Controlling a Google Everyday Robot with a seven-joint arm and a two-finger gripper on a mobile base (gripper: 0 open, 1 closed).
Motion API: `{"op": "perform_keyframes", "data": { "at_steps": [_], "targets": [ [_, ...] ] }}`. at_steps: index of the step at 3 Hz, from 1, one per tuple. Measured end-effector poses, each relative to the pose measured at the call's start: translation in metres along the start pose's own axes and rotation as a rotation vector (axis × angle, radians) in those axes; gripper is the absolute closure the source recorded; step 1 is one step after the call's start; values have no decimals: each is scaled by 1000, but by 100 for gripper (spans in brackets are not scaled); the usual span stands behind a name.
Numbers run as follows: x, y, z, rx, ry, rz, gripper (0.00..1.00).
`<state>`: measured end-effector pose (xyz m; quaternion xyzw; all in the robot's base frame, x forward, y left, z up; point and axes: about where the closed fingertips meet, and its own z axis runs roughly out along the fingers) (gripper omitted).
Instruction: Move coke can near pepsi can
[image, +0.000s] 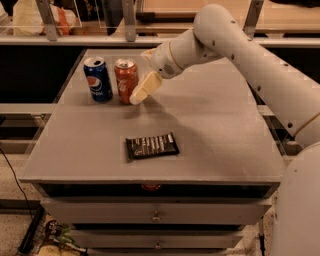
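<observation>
The likeliest mishap from here is a knock. The robot's white two-finger gripper (142, 75) hangs low over the grey bench (225, 140) with its jaws apart and clamped on nothing. The nearer cream finger (144, 89) slants down until its tip sits at, or just beside, the base of the red-orange aluminium coke can (126, 80). I cannot tell whether the two are touching. That can stands upright just to the left of the jaws. The dark blue aluminium pepsi can (98, 79) is upright on its far side from the jaws, close to it but with a narrow gap between them. In my judgement the placing looks done, so the danger lies in pulling away. A sideways sweep or a dragging fingertip could tip the red can into the blue one or push both towards the bench's far-left corner. A straight lift up and to the right looks safest. A flat black snack packet (151, 146) lies well in front of the jaws, out of any likely path, and nothing else stands in the way.
</observation>
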<state>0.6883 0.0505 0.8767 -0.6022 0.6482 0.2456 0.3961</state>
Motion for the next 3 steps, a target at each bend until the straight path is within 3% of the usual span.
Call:
{"op": "perform_keyframes", "data": {
  "at_steps": [1,2,3],
  "targets": [
    [18,-18,-25,25,75,-20,0],
    [35,-32,-49,16,124,-6,0],
    [34,-32,-55,13,129,-9,0]
  ]
}}
